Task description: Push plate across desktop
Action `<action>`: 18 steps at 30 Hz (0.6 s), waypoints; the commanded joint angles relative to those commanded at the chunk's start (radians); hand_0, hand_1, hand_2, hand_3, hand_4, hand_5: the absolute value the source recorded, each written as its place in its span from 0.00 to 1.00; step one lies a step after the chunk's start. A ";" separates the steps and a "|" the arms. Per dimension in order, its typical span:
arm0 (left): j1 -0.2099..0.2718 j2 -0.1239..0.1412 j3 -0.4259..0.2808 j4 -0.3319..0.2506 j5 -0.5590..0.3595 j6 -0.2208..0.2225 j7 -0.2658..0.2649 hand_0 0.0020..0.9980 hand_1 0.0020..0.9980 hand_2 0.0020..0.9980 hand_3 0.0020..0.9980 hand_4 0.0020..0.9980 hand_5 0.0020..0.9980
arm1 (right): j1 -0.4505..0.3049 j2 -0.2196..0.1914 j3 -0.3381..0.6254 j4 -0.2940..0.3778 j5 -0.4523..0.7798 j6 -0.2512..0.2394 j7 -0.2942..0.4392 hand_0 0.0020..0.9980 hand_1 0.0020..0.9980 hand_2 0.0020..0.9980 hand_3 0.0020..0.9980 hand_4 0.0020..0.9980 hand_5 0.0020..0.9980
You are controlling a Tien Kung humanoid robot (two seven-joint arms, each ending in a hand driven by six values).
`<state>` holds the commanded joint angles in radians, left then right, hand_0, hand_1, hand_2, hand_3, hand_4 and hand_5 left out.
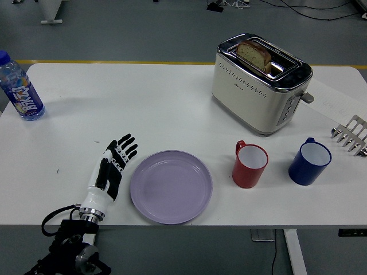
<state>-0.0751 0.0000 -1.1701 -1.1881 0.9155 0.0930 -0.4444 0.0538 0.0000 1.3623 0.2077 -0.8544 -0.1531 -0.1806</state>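
A lavender plate (171, 186) lies flat near the table's front edge, a little left of centre. My left hand (112, 166) lies to its left with the fingers stretched out and flat, holding nothing. A narrow strip of white table shows between the hand and the plate's rim. The right arm is out of view.
A red mug (249, 165) stands close to the right of the plate, a blue mug (309, 161) further right. A toaster (261, 82) with bread stands at the back. A water bottle (20, 87) is at the far left, a metal rack (351, 135) at the right edge.
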 joint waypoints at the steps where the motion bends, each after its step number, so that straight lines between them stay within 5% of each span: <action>1: 0.001 0.000 -0.033 -0.008 0.019 0.003 0.004 0.83 0.85 0.87 0.81 0.52 1.00 | -0.001 0.000 0.000 0.000 0.000 -0.001 -0.001 0.70 0.66 0.76 0.75 0.49 0.48; 7: -0.001 0.036 -0.194 -0.029 0.055 0.001 0.033 0.82 0.85 0.87 0.80 0.52 1.00 | -0.002 0.000 0.000 0.002 0.000 -0.004 -0.003 0.70 0.66 0.76 0.75 0.49 0.48; 8: -0.003 0.064 -0.236 -0.030 0.053 -0.009 0.055 0.82 0.85 0.87 0.80 0.52 1.00 | -0.002 0.000 0.000 0.002 0.000 -0.003 -0.003 0.70 0.66 0.76 0.75 0.49 0.48; 18: -0.021 0.148 -0.475 -0.014 0.031 -0.050 0.174 0.80 0.82 0.83 0.78 0.52 1.00 | -0.003 0.000 -0.008 0.002 -0.002 -0.007 -0.006 0.70 0.66 0.76 0.75 0.49 0.48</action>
<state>-0.0960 0.1482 -1.6446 -1.2020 0.9469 0.0431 -0.2708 0.0512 0.0000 1.3543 0.2096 -0.8565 -0.1597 -0.1866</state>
